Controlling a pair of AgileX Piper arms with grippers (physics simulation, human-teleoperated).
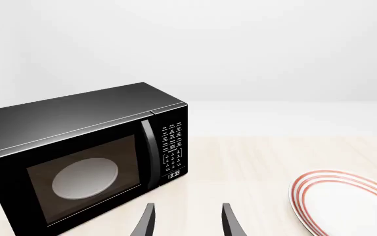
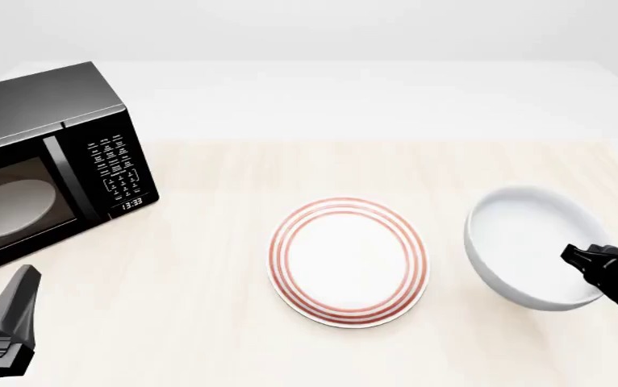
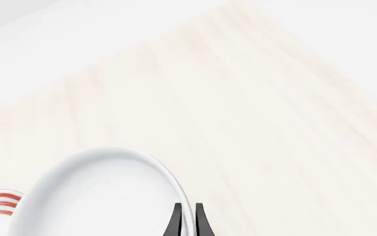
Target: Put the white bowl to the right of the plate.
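Right gripper (image 3: 186, 219) is clamped on the white bowl (image 2: 530, 242) at its rim, near the table's (image 2: 287, 169) right edge, beside the plate (image 2: 348, 262). Left gripper (image 1: 187, 219) hangs spread and empty by the microwave (image 2: 40, 161).

A black microwave (image 2: 40, 161) is set at the left edge of the pale wood-grain table (image 2: 234, 266), angled slightly. Its door is shut, and a dull grey-white disc (image 1: 85, 176) is seen through the glass. A keypad and lit clock are carried on its right panel.
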